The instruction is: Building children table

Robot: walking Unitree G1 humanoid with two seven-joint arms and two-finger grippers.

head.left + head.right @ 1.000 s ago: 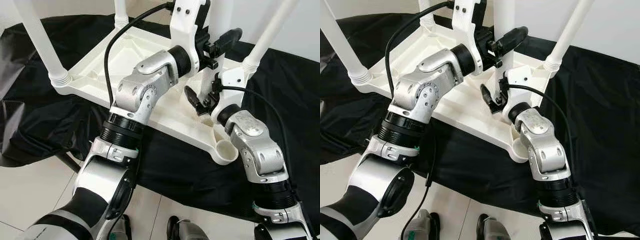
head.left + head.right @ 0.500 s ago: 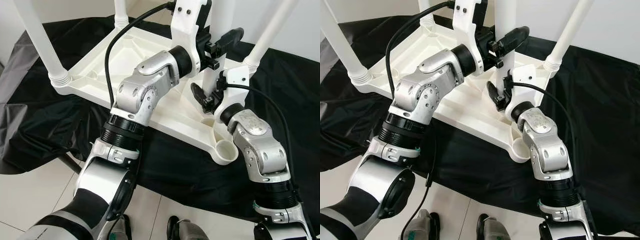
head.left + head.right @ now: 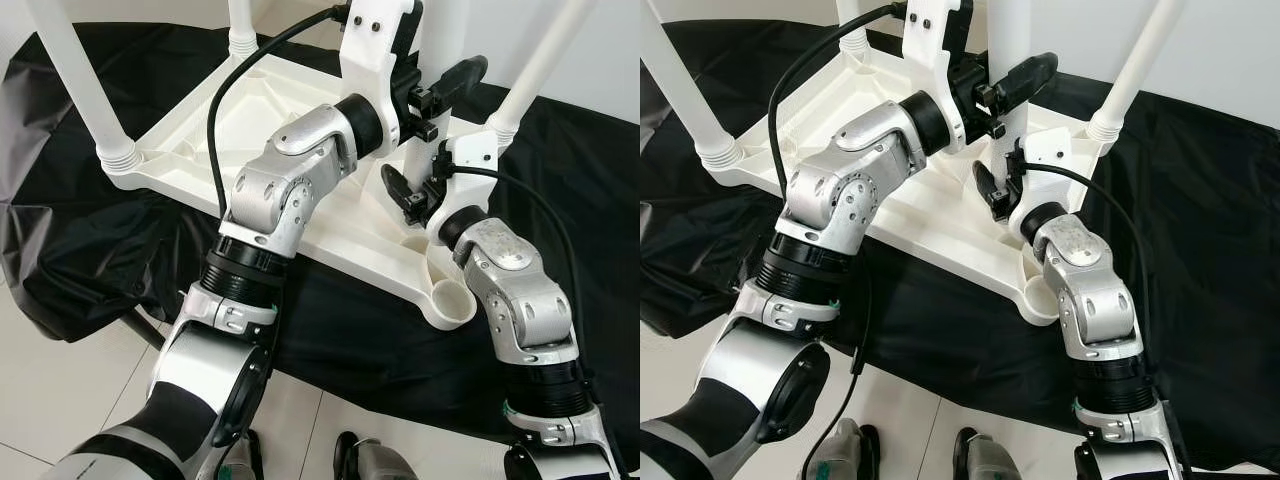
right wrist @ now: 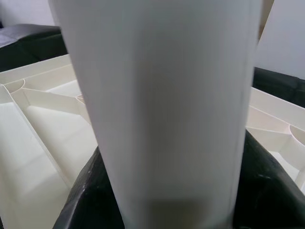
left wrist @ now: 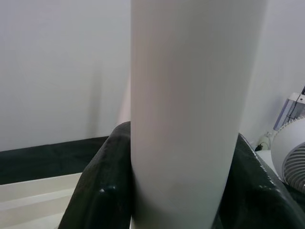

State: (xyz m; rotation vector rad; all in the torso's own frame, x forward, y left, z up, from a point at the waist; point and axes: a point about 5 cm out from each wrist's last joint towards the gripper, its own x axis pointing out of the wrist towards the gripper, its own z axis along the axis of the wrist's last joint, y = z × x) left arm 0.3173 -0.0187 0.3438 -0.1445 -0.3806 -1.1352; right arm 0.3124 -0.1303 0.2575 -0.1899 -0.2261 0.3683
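Note:
A white children's table (image 3: 250, 110) lies upside down on a black cloth (image 3: 380, 340). Three white legs stand in its corners: front left (image 3: 80, 80), back (image 3: 240, 20) and right (image 3: 545, 60). A loose fourth leg (image 3: 1008, 30) is held upright over the table's right part. My left gripper (image 3: 435, 85) is shut on it high up, its fingers (image 5: 102, 191) on either side of the leg (image 5: 190, 109). My right gripper (image 3: 420, 195) is shut on the same leg (image 4: 162, 105) lower down, near the table's ribbed underside. The near corner socket (image 3: 452, 300) stands open.
The cloth hangs over the edges of a low support. Pale floor tiles (image 3: 60, 400) lie in front. A white wall rises behind the table. A white fan (image 5: 288, 152) stands at the edge of the left wrist view.
My right gripper has barely moved on the held leg. The black cloth at the left has shifted a little. The left arm has stayed put.

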